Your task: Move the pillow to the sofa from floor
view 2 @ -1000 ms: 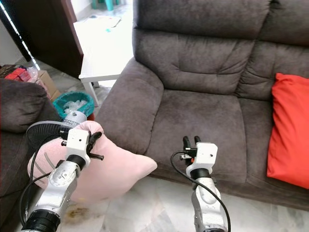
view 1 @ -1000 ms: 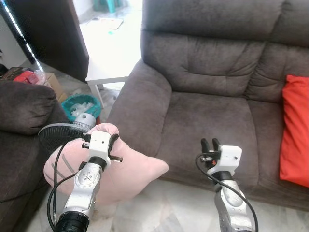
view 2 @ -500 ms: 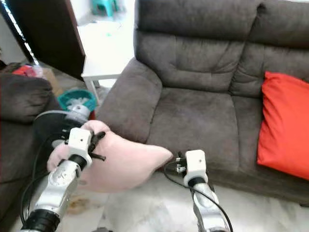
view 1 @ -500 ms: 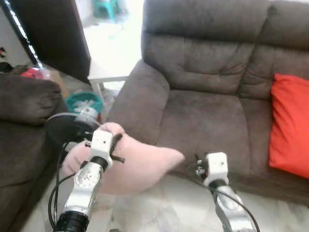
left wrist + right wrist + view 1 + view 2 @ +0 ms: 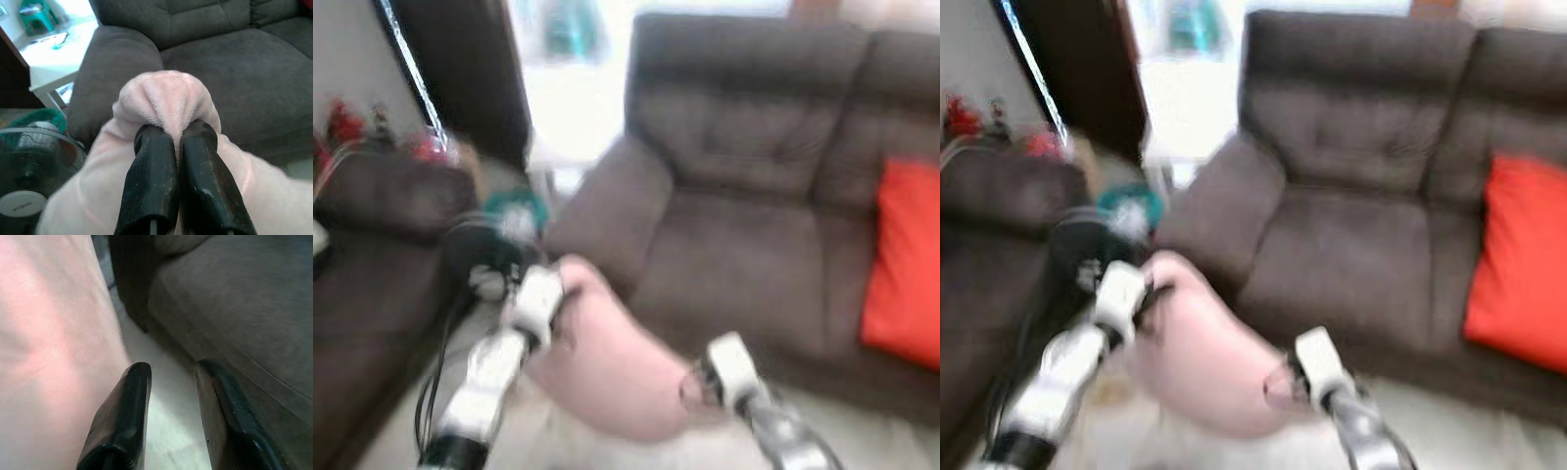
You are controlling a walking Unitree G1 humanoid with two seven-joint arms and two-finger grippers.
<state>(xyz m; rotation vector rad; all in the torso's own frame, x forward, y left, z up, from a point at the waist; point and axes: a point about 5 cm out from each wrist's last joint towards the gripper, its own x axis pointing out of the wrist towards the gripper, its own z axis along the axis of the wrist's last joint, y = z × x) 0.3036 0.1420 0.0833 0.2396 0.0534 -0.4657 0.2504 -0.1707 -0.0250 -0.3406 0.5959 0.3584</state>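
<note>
Pillow (image 5: 166,98) pinched in left gripper (image 5: 177,134).

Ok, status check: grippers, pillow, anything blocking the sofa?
Left gripper shut on pink pillow. Right gripper open beside it. Pillow short of sofa seat. Red cushion at seat's right; middle free.

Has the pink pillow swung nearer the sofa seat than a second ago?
Yes. The pink pillow, pinched by the left gripper, now hangs before the sofa seat, past its armrest.
</note>
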